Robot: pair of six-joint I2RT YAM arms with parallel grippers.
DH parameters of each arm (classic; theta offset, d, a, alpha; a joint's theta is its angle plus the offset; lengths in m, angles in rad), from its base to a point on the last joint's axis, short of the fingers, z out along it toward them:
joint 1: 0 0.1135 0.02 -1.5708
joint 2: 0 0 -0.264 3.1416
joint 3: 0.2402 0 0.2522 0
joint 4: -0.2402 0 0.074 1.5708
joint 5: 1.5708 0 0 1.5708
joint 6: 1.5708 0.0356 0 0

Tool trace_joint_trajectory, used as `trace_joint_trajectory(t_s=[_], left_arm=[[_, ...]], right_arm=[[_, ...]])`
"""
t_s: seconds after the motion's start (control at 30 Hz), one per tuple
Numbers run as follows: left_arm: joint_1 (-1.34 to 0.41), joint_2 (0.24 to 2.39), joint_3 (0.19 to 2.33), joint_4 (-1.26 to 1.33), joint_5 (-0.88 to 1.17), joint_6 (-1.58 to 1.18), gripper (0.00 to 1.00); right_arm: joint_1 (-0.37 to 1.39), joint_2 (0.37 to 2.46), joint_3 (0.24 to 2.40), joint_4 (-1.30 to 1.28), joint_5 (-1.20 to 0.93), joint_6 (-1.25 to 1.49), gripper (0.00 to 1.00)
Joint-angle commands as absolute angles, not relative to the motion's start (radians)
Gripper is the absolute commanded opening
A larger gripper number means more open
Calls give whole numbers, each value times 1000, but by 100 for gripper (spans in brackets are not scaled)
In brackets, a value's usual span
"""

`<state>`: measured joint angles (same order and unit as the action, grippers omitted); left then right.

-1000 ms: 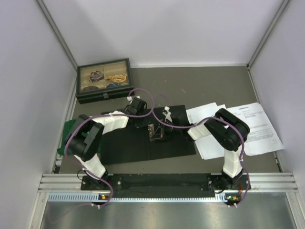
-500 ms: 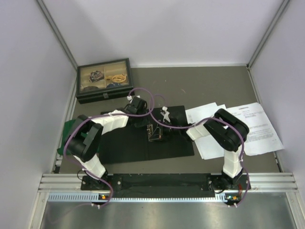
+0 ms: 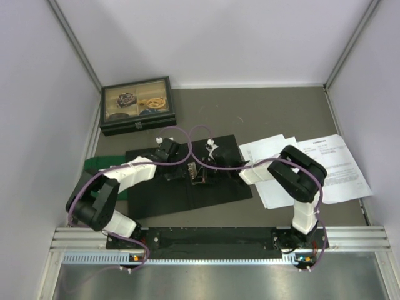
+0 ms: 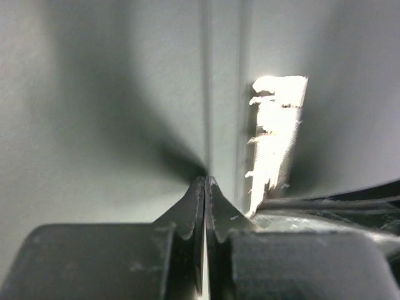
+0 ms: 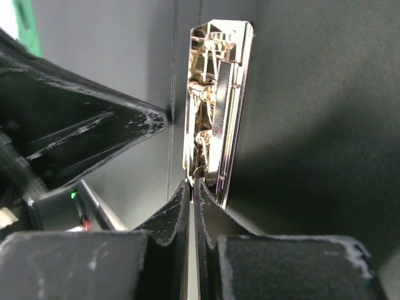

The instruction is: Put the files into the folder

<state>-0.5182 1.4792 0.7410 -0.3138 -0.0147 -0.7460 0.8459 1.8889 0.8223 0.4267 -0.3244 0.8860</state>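
Observation:
The folder (image 3: 226, 189) lies open at mid-table, black inside up, its metal clip (image 3: 199, 173) on the spine. My left gripper (image 3: 181, 173) is shut, tips pressed on the black inside (image 4: 94, 94) just left of the clip (image 4: 275, 137). My right gripper (image 3: 205, 170) is shut too, its tips (image 5: 192, 185) touching the near end of the clip (image 5: 215, 94); I cannot tell whether they pinch part of it. The left fingers (image 5: 147, 122) show beside the clip in the right wrist view. The files (image 3: 325, 165), white printed sheets, lie spread right of the folder.
A black glass-lidded box (image 3: 137, 105) stands at the back left. A green cloth (image 3: 100, 164) pokes out from under the folder's left edge. Grey walls close in on both sides, and the right arm's elbow (image 3: 303, 169) rises over the files.
The left arm has swung toward the near left, its gripper opening briefly and shutting again. The folder has turned slightly. The right gripper has turned a little.

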Motion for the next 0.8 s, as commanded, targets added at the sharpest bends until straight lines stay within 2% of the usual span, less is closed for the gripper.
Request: trace_joint_trajectory(t_s=[0.0,0.2,0.4,0.53,0.77], left_arm=[[-517,1528,667,-252,40,-767,0],[-512,1560,634,-307,-46,-799,0],[-514,1546,600,-302,-43,-836,0],[-514,1520,603,-296,-25,-816,0],[-512,1511,589,-262,34,-805,0]], right_arm=[[907,1948,827,144,-48,856,0],[916,2006,827,6,55,910,0],[923,2034,834,-72,104,916,0],[923,1941,820,153,-75,844,0],[919,1911,939,161,-264,837,0]])
